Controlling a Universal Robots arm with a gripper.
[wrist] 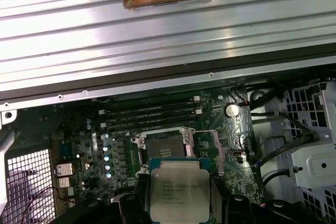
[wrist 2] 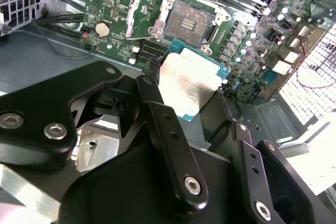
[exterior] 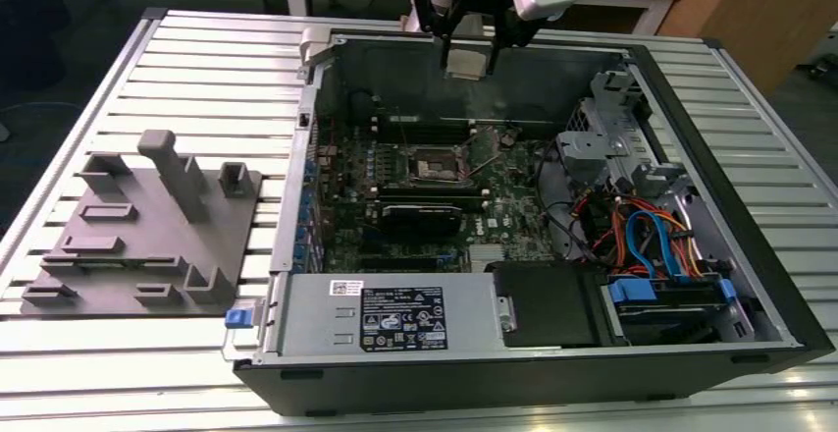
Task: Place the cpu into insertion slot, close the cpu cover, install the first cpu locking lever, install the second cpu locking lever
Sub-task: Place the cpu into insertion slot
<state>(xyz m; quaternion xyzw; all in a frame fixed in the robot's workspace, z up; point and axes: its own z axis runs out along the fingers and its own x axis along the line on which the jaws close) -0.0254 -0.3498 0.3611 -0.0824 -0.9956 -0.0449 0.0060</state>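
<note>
gripper [exterior: 468, 54]: over the far side of the open computer case [exterior: 524, 378]; fingers [wrist 2: 157, 111] pinching the cpu by its edges.
cpu [wrist 2: 191, 82]: held aloft, metal top showing, clear of the board.
insertion slot [wrist 2: 188, 22]: uncovered, on the green board.
cpu cover [wrist 2: 143, 17]: swung open, beside the insertion slot.

Exterior view: high and well back, angled down on the open case [exterior: 524, 373] on the surface [exterior: 157, 353]. Both wrist views ride my arm, close over the board [wrist 2: 110, 3] [wrist: 231, 148], facing down. They share the slot [wrist 2: 189, 22] [wrist: 163, 142] and the cpu [wrist 2: 191, 82] [wrist: 179, 190] I carry.
</note>
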